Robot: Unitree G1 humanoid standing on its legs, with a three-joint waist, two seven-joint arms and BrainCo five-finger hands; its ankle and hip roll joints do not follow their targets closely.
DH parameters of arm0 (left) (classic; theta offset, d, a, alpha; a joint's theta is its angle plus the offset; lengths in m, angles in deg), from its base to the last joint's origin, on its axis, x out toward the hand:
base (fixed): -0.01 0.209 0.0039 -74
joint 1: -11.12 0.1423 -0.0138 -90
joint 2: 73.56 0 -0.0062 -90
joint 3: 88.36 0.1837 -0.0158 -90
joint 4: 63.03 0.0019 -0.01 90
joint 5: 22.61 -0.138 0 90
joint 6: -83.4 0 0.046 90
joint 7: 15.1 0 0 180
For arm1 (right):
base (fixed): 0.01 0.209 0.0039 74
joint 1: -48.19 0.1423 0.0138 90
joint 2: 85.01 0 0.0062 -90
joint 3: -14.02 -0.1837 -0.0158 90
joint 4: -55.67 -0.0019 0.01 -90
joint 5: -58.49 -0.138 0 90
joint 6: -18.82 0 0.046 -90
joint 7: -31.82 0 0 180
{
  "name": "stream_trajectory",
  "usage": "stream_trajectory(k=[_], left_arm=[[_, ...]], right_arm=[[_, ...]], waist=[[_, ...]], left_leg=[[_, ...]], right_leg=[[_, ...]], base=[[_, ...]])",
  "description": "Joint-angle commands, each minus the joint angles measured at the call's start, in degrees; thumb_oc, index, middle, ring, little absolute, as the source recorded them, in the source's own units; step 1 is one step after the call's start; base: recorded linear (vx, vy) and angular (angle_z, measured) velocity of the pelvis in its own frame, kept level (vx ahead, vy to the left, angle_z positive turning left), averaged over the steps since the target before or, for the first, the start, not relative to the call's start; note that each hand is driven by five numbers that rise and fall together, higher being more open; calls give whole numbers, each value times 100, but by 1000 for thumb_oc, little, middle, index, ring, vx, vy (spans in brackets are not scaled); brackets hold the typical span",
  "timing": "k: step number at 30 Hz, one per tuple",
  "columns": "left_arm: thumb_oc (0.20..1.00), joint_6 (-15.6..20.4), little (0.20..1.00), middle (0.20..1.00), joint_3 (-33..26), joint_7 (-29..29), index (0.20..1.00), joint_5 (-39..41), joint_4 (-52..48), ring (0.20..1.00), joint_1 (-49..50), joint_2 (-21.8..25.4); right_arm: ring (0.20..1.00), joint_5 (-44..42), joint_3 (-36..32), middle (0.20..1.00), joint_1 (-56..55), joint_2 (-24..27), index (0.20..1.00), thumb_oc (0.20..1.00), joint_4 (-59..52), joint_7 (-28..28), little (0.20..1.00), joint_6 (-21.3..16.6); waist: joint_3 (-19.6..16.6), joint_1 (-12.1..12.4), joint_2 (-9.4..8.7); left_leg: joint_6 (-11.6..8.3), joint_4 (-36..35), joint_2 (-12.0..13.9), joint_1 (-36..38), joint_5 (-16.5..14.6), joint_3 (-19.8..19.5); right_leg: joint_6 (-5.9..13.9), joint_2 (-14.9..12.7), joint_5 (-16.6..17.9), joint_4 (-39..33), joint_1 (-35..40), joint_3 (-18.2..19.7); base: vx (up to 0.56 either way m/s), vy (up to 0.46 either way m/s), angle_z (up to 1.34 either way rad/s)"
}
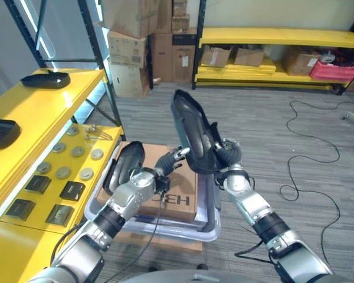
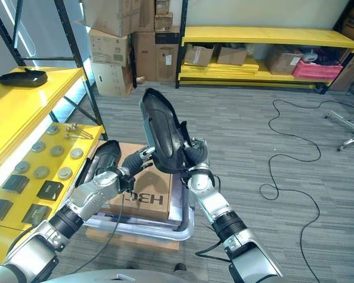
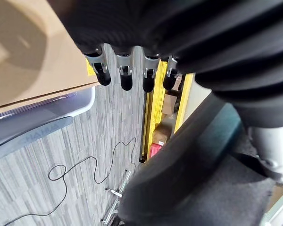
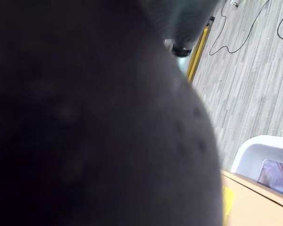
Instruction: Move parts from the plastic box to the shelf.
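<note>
My right hand (image 1: 228,157) is shut on the lower end of a long black plastic part (image 1: 192,134) and holds it upright above the plastic box (image 1: 207,231). My left hand (image 1: 160,174) reaches toward the part from the left, its straight fingers (image 3: 125,71) at the part's lower edge. In the left wrist view the black part (image 3: 193,174) shows past those fingers. A second black part (image 1: 125,165) leans in the box's left side beside a cardboard box (image 1: 168,197). The yellow shelf (image 1: 47,109) stands to my left.
On the shelf's upper levels lie two black parts (image 1: 45,79) (image 1: 0,131). Its lower level carries round metal discs (image 1: 76,152) and small black blocks (image 1: 72,190). Stacked cardboard boxes (image 1: 135,41) and a yellow rack (image 1: 271,38) stand at the back.
</note>
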Motion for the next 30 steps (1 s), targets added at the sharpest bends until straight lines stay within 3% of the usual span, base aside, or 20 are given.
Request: stream_trajectory(k=[1, 6, 9, 17, 23, 30], left_arm=[[1000, 420, 1000, 1000, 501, -62, 1000, -166, 224, 1000, -260, -370], [1000, 1179, 1000, 1000, 170, -650, 1000, -932, -30, 1000, -324, -76], [1000, 1331, 1000, 1000, -143, -865, 1000, -1078, -233, 1000, -382, 93], [1000, 1023, 1000, 1000, -625, -705, 1000, -687, -481, 1000, -332, 248], [1000, 785, 1000, 1000, -442, -433, 1000, -706, -271, 1000, -321, 90], [1000, 531, 1000, 1000, -38, -440, 1000, -870, -12, 1000, -397, -90]], right_arm=[[200, 179, 28, 200, 861, -407, 200, 200, -194, 94, 200, -534], [200, 138, -46, 200, 736, -300, 200, 200, -323, 24, 200, -503], [200, 137, -116, 200, 670, -242, 200, 200, -418, -35, 200, -453], [200, 202, -189, 200, 559, -186, 200, 200, -481, -88, 200, -438], [200, 227, -146, 200, 597, -278, 200, 200, -353, -95, 200, -588], [200, 253, -52, 200, 743, -373, 200, 200, -394, -45, 200, -487]], waist=[[-265, 107, -147], [-271, 134, -144], [-265, 166, -144], [-251, 225, -121], [-232, 216, -122], [-236, 159, -127]], left_leg=[[13, 393, 210, -79, -402, 290], [-6, 400, 214, -74, -404, 264], [-19, 398, 212, -79, -394, 224], [-30, 410, 209, -85, -388, 163], [-23, 418, 215, -79, -394, 166], [-9, 413, 220, -53, -405, 207]], right_leg=[[323, -115, -53, -31, -111, 78], [316, -114, -58, -31, -98, 72], [310, -115, -55, -31, -88, 57], [296, -125, -52, -31, -61, 16], [303, -137, -55, -31, -49, 3], [308, -125, -73, -31, -45, 50]], base=[[0, 0, 0], [0, 0, 0], [0, 0, 0], [0, 0, 0], [0, 0, 0], [0, 0, 0]])
